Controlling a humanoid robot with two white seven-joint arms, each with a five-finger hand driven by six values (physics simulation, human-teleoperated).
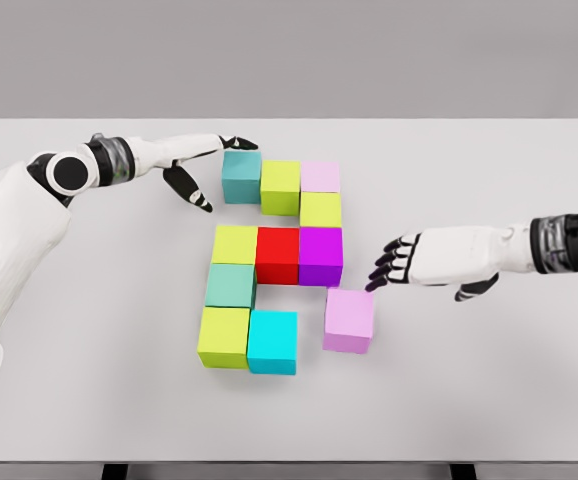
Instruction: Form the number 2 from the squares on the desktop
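Note:
Coloured cubes lie in the middle of the white table point(89, 380). The top row holds a teal cube point(241, 175), a lime cube point(280, 186) and a pale pink cube point(320, 177), with a lime cube point(320, 209) under the pink one. Below come a yellow-green cube point(234, 244), a red cube point(278, 253) and a purple cube point(320, 255). Under those are a green cube point(230, 286), a lime cube point(224, 336) and a cyan cube point(272, 341). A lilac cube point(349, 320) sits apart at the lower right. My left hand point(212, 172) is open, its fingertips at the teal cube's far edge. My right hand point(409, 262) is open, fingertips just above the lilac cube's right corner.
The table's near edge runs along the bottom of the view, its far edge along the top. The left arm point(29, 200) stretches in over the table's left side.

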